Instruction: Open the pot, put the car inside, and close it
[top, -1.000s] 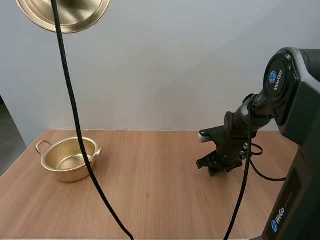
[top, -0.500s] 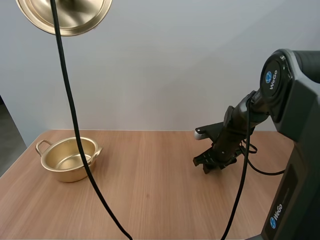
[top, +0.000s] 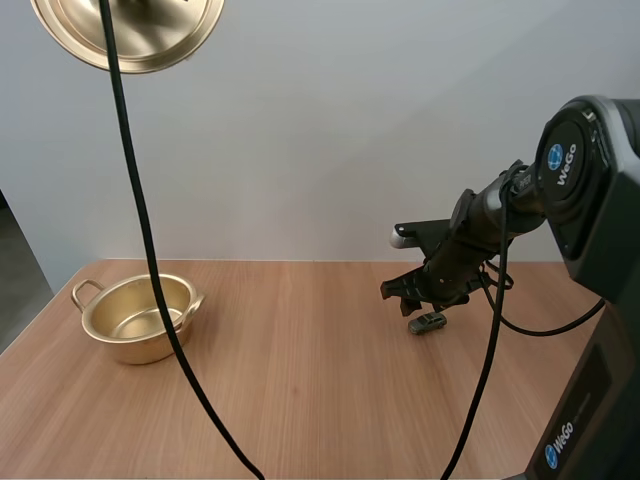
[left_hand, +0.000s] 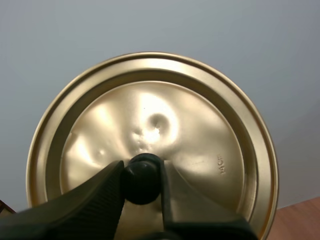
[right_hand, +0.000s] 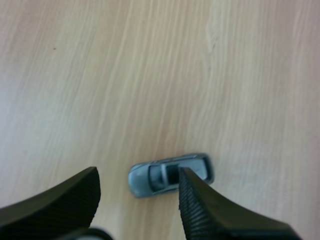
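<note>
The gold pot (top: 137, 317) stands open on the left of the wooden table (top: 300, 390). Its gold lid (top: 128, 30) hangs high above it, held by the black knob (left_hand: 141, 178) in my left gripper (left_hand: 141, 186), which is shut on it. A small grey-blue toy car (top: 428, 322) lies on the table at the right. My right gripper (top: 408, 300) hovers just above and slightly left of the car. In the right wrist view its fingers (right_hand: 200, 210) stand apart and open, with the car (right_hand: 170, 175) on the wood below them, partly behind one finger.
Bare wood stretches between the pot and the car. The right arm's big dark base (top: 600, 330) fills the right edge, and the table's left edge runs close beside the pot's handle (top: 84, 291).
My right gripper has risen from the table and shifted a little left. The car, hidden under it before, now lies uncovered on the wood. The lid and pot have not moved.
</note>
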